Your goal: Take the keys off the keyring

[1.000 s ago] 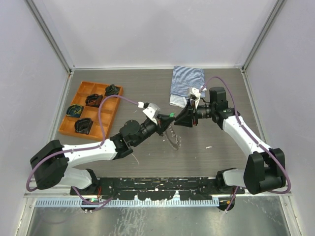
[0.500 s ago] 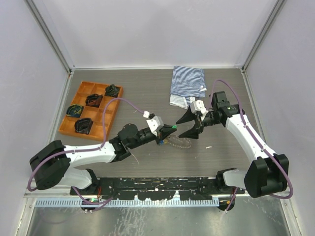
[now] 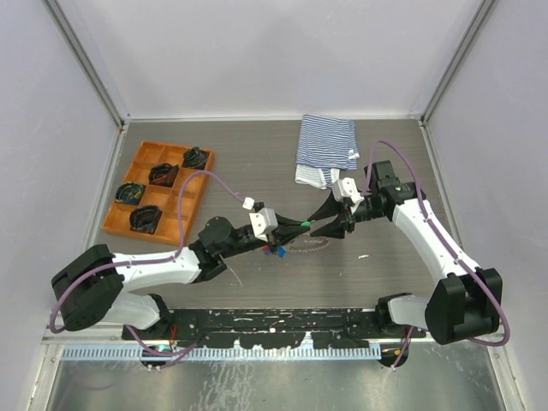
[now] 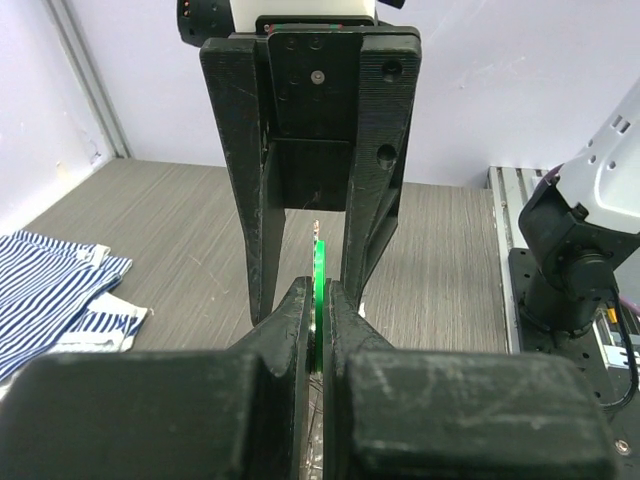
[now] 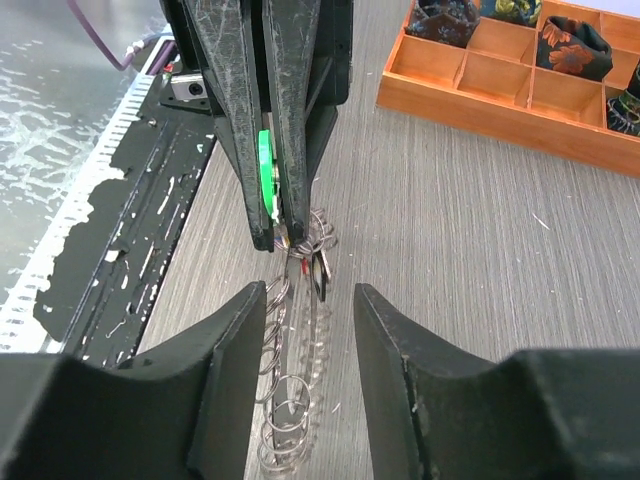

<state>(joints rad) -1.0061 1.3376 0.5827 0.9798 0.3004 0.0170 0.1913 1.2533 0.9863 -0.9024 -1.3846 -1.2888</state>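
I see my left hand shut tight on green key above keyring; right hand partly wide, holds nothing, over keyring too.

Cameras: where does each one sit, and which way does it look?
Top external: high behind the arms, looking down on the table; both arms show whole.
Left wrist: on the left arm, looking past its own shut fingers at the right gripper.
Right wrist: on the right arm, looking down past its own open fingers at the left gripper and keyring chain.
Both wrist views share the green key.
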